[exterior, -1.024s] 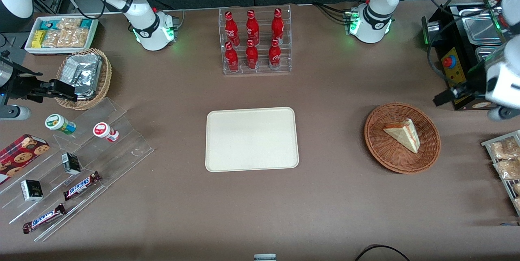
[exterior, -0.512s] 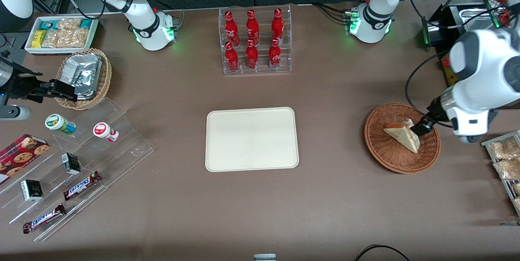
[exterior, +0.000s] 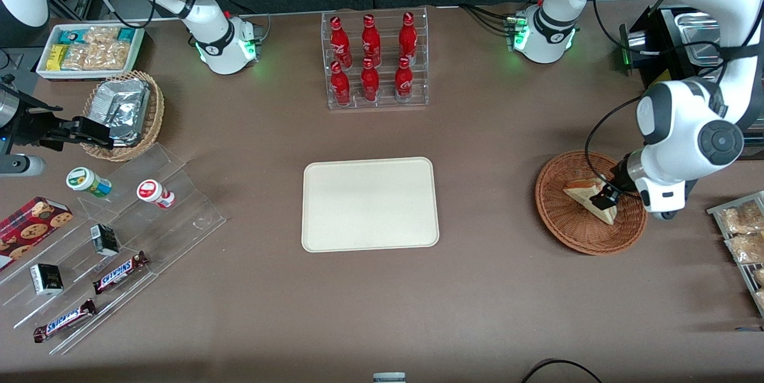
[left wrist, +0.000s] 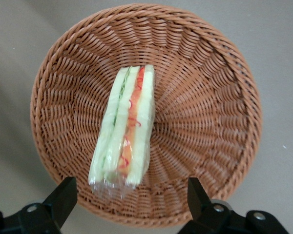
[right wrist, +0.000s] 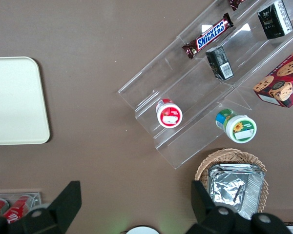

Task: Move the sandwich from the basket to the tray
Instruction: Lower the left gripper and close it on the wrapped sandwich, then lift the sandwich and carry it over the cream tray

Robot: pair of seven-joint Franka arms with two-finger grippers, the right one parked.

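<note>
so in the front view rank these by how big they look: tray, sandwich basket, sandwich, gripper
1. tray
2. basket
3. sandwich
4. gripper, open above the sandwich; only its dark tip shows, so its rank under the sandwich is unsure.

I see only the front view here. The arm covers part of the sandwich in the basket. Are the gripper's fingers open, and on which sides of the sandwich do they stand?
Observer: In the left wrist view the gripper is open above the basket. Its fingers stand wide, one on each flat bread side of the sandwich, not touching it.
Operator: How does the sandwich lie?
Observer: It rests on edge, with the red-orange and green filling facing up toward the wrist camera.
Operator: Is it wrapped?
Observer: Yes, clear film shows around it, bunched at the end nearest the fingers.
</note>
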